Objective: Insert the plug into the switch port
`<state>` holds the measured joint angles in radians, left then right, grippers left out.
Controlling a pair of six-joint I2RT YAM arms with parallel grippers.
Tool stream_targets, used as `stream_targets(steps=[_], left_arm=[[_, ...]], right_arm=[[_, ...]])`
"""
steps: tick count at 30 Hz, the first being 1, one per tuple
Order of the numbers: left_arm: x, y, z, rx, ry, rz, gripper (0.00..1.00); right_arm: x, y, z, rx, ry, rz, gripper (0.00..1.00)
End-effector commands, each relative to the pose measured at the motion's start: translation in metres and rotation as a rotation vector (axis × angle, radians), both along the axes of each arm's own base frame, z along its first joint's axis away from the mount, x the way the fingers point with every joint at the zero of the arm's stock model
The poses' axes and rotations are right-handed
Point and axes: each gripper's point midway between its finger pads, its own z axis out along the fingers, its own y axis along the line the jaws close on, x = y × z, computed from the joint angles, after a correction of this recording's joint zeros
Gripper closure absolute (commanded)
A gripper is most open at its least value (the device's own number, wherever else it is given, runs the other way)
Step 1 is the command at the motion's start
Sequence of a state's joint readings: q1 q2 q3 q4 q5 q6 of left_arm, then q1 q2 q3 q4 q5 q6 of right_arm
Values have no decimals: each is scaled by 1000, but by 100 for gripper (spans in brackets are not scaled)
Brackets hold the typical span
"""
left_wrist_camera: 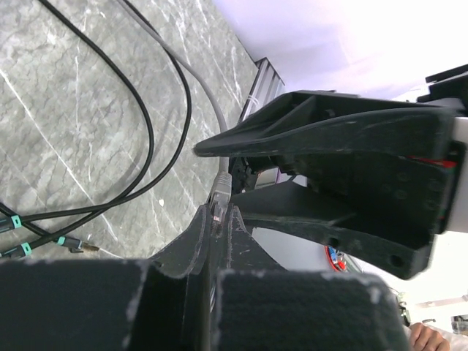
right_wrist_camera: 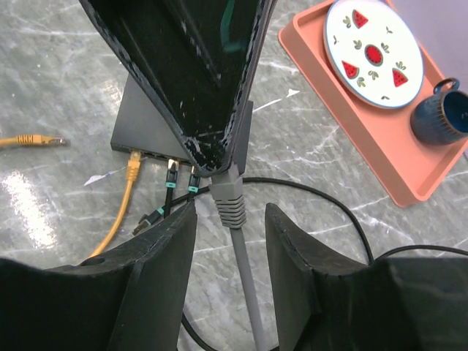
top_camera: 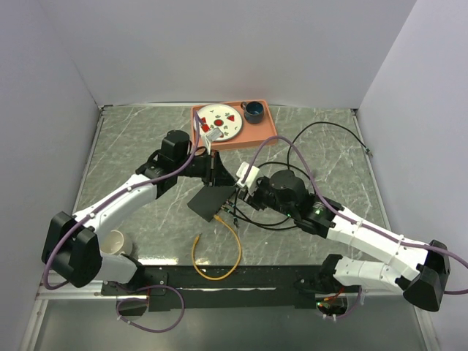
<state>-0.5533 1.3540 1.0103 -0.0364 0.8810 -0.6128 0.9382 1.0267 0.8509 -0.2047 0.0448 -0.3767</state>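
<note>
The left gripper [right_wrist_camera: 218,155] pinches the grey plug [right_wrist_camera: 228,191] tight, well above the black box [right_wrist_camera: 142,121], not yet in a port [right_wrist_camera: 151,153]. The right gripper [right_wrist_camera: 230,245] stands half open around the cable [right_wrist_camera: 247,292]. A tug there could twist the plug.

Two arms meeting tip to tip ahead of their bases

The left arm [top_camera: 121,201] stretches forward and to the right. The left pincer [right_wrist_camera: 219,162] tapers to a narrow point, clamped on the plug [right_wrist_camera: 228,194]. The right arm [top_camera: 365,238] bends in from the right side. The right pincer [right_wrist_camera: 230,216] stands parted, its fingers [right_wrist_camera: 164,256] apart just beside the left pincer's tip, gripping nothing.
</note>
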Motion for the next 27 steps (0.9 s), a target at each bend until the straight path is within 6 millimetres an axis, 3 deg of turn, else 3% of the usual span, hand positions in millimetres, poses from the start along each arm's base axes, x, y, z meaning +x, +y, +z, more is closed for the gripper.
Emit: stream_targets(steps=[1,8,12,19,20,21,24,27], left_arm=[[4,-3,12,-10,-31,-4,99],[4,-4,10,-7,-28,-6,99],[3,-4,10,-6,-24,-11,99],[2,-4,4,1,-7,-23,99],[2,-5,6,-3,-12,-26,99],[1,-5,6,-3,-10,-29,99],[1,-5,5,0,-11,-33,99],[3,-5,2,9,-11,-25,93]], right_arm=[[3,3,40,90,-81,-10,49],[4,6,40,89,-83,-8,49],[5,8,40,89,-85,-7,60],[5,10,40,98,-87,-5,61],[5,11,39,96,-85,-2,64],[5,11,41,97,-85,-2,77],[5,12,40,97,-81,3,100],[6,12,39,92,-84,-2,100]])
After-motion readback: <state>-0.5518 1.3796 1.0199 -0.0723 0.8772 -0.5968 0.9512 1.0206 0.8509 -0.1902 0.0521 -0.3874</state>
